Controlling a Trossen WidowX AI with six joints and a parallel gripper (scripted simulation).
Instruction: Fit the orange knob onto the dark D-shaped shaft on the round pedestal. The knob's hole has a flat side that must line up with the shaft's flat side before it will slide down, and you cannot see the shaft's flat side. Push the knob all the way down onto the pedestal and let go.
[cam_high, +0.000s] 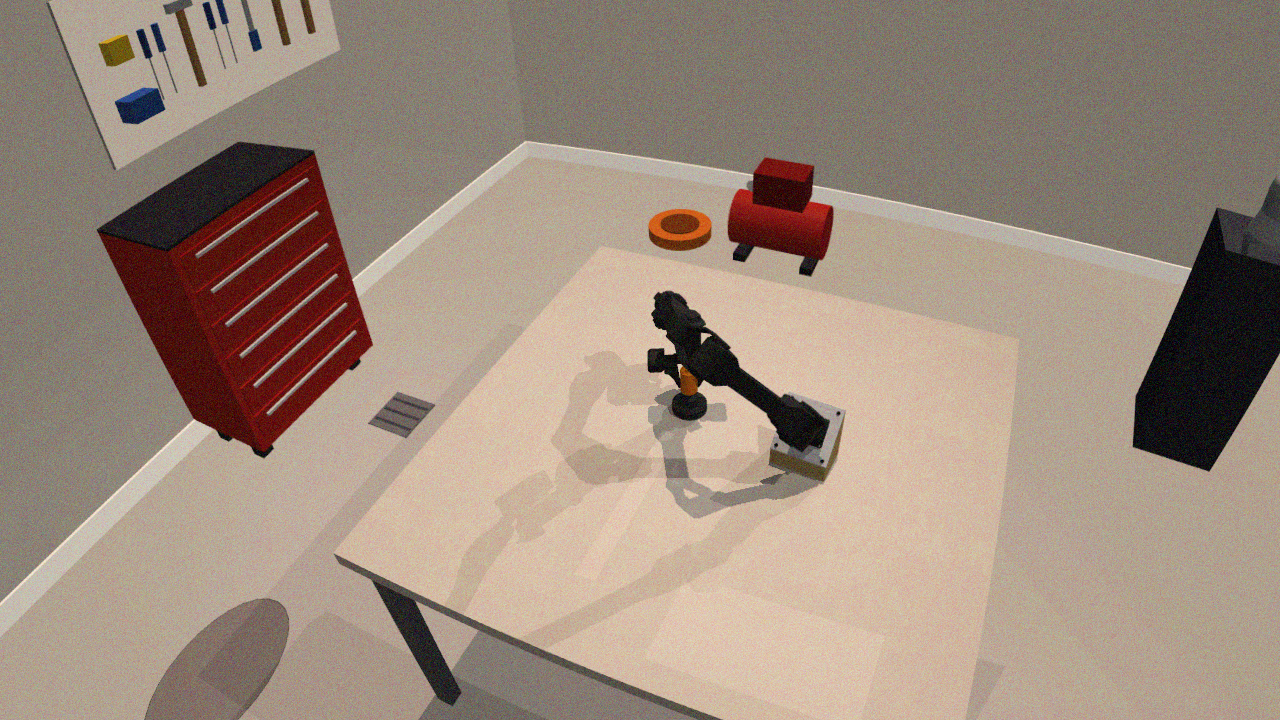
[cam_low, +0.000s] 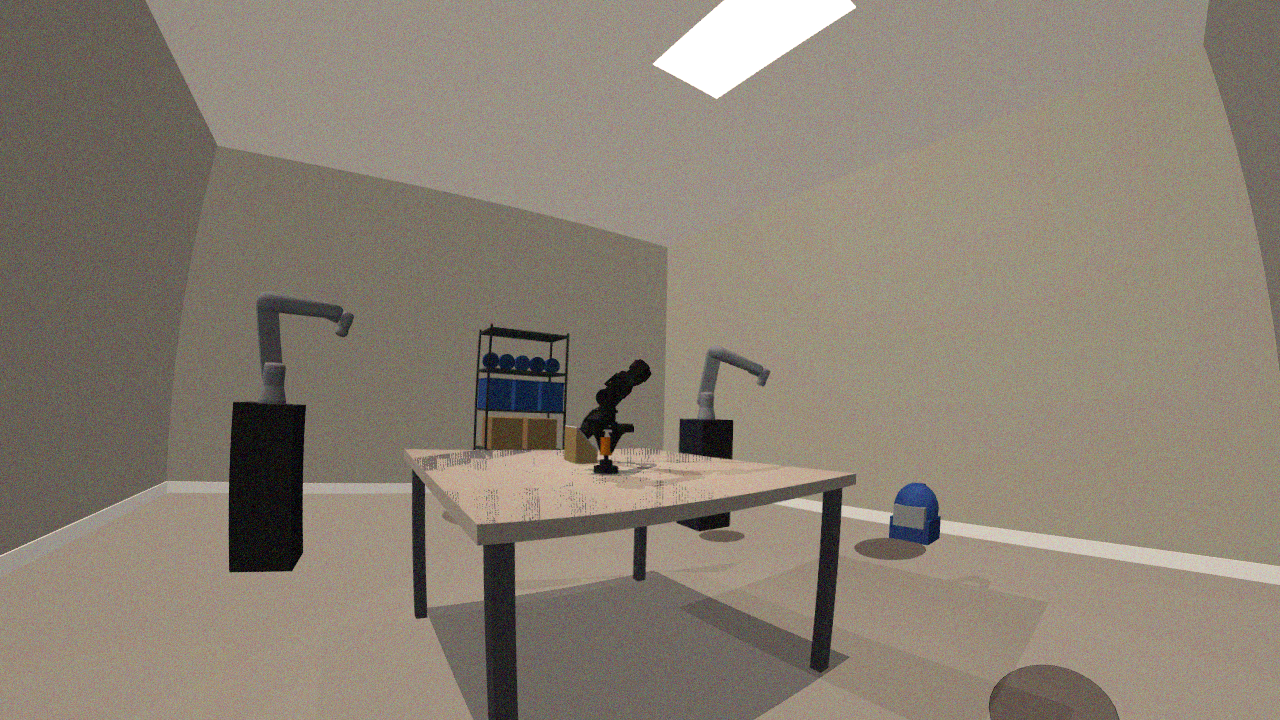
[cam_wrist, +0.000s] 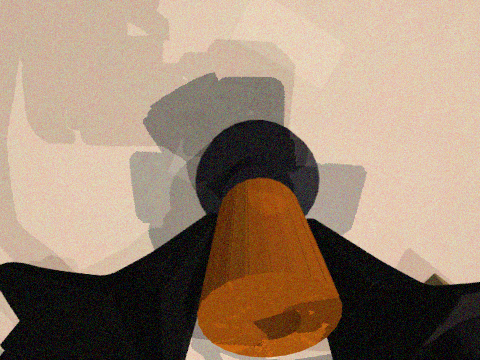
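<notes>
Tool: my tool (cam_high: 687, 380) (cam_low: 605, 442) (cam_wrist: 260, 224) is closed on the orange knob (cam_high: 688, 381) (cam_low: 605, 445) (cam_wrist: 270, 240), one finger at either side of it.
Knob: it stands over the round pedestal (cam_high: 689, 407) (cam_low: 605, 467) (cam_wrist: 257, 150), near the middle as the wrist view has it, with the counter (cam_high: 760, 555) (cam_low: 626, 501) (cam_wrist: 410, 100) beneath.
Step in hand: I judge this to be finding the flat and seating the knob; it does not look fully down, as the exterior view shows a dark part between the orange and the wide base.
Turning: I should press down lightly and turn the knob slowly about its own upright line, keeping it centred, until it drops.
Pressing: if it stops, I should ease the push before turning more; forcing it could tilt the knob or make it slip in my fingers.
Letting go: only once it sits flat on the pedestal, then open evenly and lift straight up.
Shaft: I cannot make it out for certain; the knob hides its flat side.
Knob's hole: its underside is out of my sight, so I cannot tell whether the flats line up.
Lower rim: the top and exterior views are too small to show whether it touches anything.
</notes>
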